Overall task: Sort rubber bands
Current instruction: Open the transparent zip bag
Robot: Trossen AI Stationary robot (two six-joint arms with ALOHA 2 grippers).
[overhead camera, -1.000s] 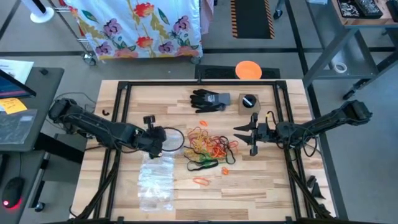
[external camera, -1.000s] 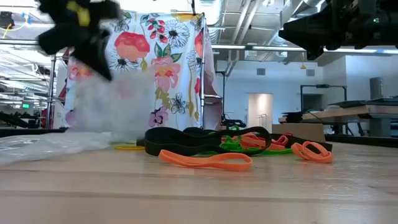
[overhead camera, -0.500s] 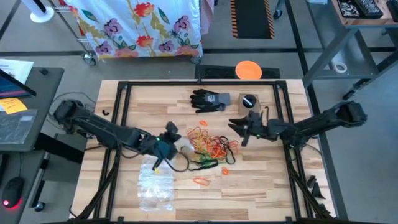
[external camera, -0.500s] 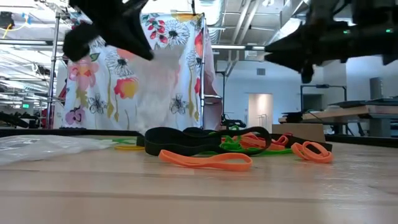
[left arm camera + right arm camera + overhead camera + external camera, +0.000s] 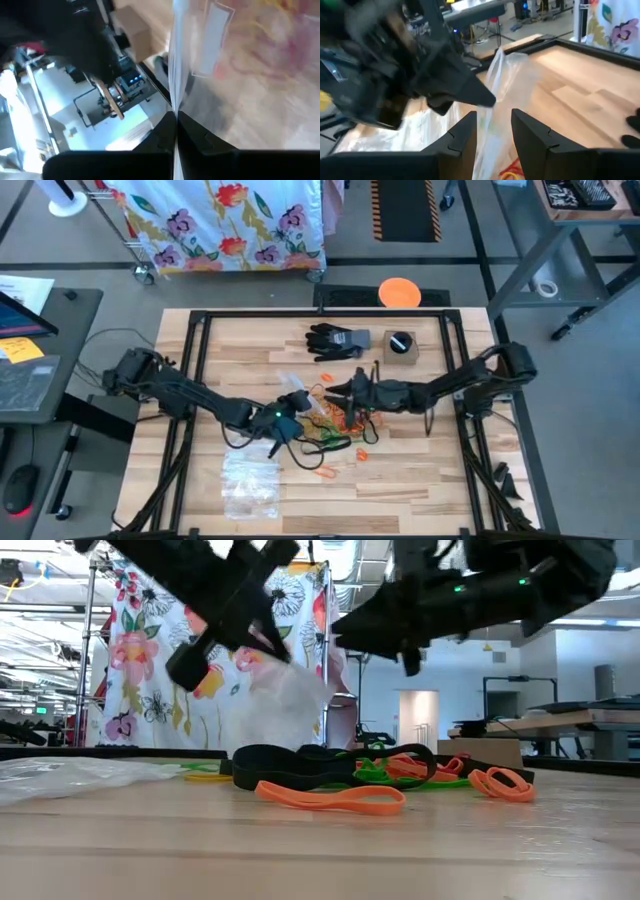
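Observation:
The rubber bands [image 5: 340,418] lie in a tangled pile of green, orange, yellow, red and black loops at the table's middle, and show along the tabletop in the low view [image 5: 340,780]. My left gripper [image 5: 290,414] hangs just left of the pile, shut on a clear plastic bag [image 5: 303,395]. My right gripper [image 5: 492,132] has come in from the right and is open. Its two fingers stand on either side of the bag [image 5: 496,75], which hangs above the pile [image 5: 285,705]. My left gripper pinches an edge of the clear bag [image 5: 174,107] between its two shut fingers, which slant down from the table's left. The bag is lifted clear of the table and stands up beyond the fingertips, slack. My right gripper may or may not touch the bag; I cannot tell.
A black glove [image 5: 336,340] and a small box with a black part [image 5: 400,345] lie toward the far edge. An orange disc [image 5: 399,292] sits beyond the table. More clear bags [image 5: 250,480] lie at the near left. A lone orange band [image 5: 322,472] lies near the front.
My left gripper has carried the bag toward the table's right, up to the band pile, keeping about the same height and rolling about its own line. My right gripper has reached toward the table's left, over the pile, up to the bag. The bands have stayed put.

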